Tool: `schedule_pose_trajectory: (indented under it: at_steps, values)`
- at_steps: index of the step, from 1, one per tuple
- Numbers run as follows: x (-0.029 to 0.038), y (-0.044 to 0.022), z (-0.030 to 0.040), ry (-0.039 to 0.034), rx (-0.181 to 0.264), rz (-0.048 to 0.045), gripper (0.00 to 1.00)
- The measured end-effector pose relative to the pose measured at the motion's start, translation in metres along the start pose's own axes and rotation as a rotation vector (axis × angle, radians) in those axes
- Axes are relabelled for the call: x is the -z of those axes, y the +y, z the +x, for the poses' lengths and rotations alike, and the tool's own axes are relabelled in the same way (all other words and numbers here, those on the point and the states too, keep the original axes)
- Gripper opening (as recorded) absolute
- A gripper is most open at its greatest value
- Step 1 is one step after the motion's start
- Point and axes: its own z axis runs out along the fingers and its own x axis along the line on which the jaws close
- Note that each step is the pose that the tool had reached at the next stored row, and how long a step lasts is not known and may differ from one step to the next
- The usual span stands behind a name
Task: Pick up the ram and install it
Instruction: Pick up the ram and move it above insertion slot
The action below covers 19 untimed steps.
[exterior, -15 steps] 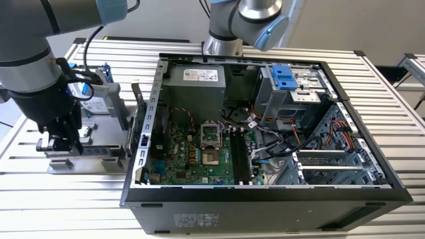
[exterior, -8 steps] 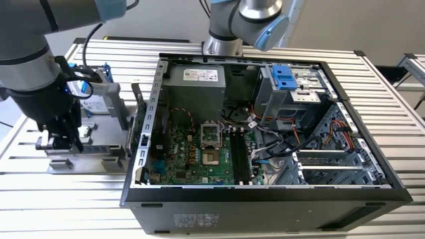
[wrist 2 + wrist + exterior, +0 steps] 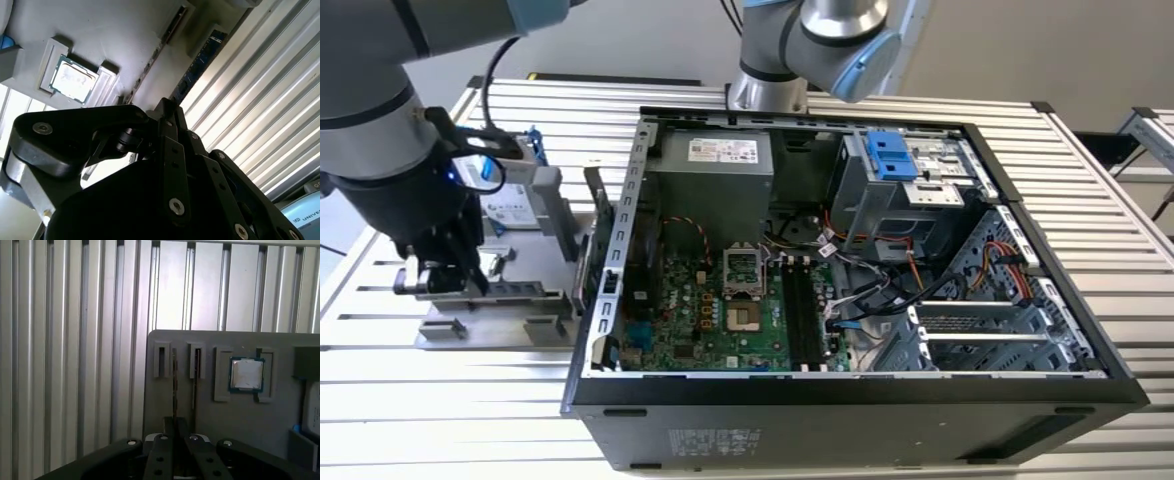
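While the ram (image 3: 174,380) is held in the gripper over the grey tray (image 3: 165,340), step: pick-up lift, nothing installed.
Tool (image 3: 443,288): left middle of the exterior view, over the tray; closed on the ram.
Next move needs: lifting the ram clear and carrying it to the computer, I judge.

1. In the exterior view, the grey arm (image 3: 380,130) comes down from the upper left of the frame.
2. Its black gripper (image 3: 438,285) points straight down at the left edge, mid-height.
3. A blue-capped arm joint (image 3: 847,35) sits at top centre.
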Motion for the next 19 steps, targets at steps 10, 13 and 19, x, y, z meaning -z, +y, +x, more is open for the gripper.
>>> schedule_pose_trajectory:
  at_steps: [10, 13, 19]
  values:
    - [0.0118, 0.0, 0.0002, -0.0351, 0.0, 0.0013, 0.0]
    - [0.016, 0.0, 0.0003, -0.0351, 0.0, 0.0013, 0.0]
    - [0.0237, 0.0, 0.0004, -0.0351, 0.0, 0.0013, 0.0]
